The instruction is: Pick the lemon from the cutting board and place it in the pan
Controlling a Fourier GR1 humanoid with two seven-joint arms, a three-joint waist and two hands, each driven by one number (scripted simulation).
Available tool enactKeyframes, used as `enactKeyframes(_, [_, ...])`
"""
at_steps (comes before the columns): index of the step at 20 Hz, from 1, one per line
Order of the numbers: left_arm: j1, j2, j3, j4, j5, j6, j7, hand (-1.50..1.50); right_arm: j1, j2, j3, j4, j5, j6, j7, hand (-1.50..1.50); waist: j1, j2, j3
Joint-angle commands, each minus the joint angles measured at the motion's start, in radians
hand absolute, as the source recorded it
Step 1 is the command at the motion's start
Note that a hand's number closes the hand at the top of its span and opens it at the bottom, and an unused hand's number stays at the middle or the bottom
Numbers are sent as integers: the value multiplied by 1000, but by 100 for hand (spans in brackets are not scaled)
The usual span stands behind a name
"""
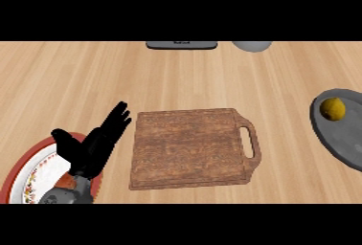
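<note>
- find the lemon (pixel 333 109) inside the pan (pixel 341 139) at the counter's right edge, toward the pan's far side, well apart from the board (pixel 189 148).
- judge the placing as done, with no fruit to pick from the board.
- to finish well, leave the pan alone; avoid sweeping past its near rim, which might jolt it or roll the lemon.
- note the left hand (pixel 92 146) near the counter's near-left corner: fingers straight and released, holding nothing, over a red-rimmed plate (pixel 27 167), just beside the board's left edge.
- cannot see the right hand, so cannot tell its fingers.
- for moving room, use the bare wood between board and pan, or the wide strip beyond the board; at the far edge expect only a dark flat thing (pixel 181 44) and a grey round one (pixel 252 46).
- cannot judge margin past the pan, cut off at the view's right side.
</note>
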Motion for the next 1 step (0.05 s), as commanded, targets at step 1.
enactKeyframes(1, [36, 1, -2, -63, 5, 9, 28, 0, 81, 6, 2, 0, 9, 121, -149, -150, -2, -4, 1])
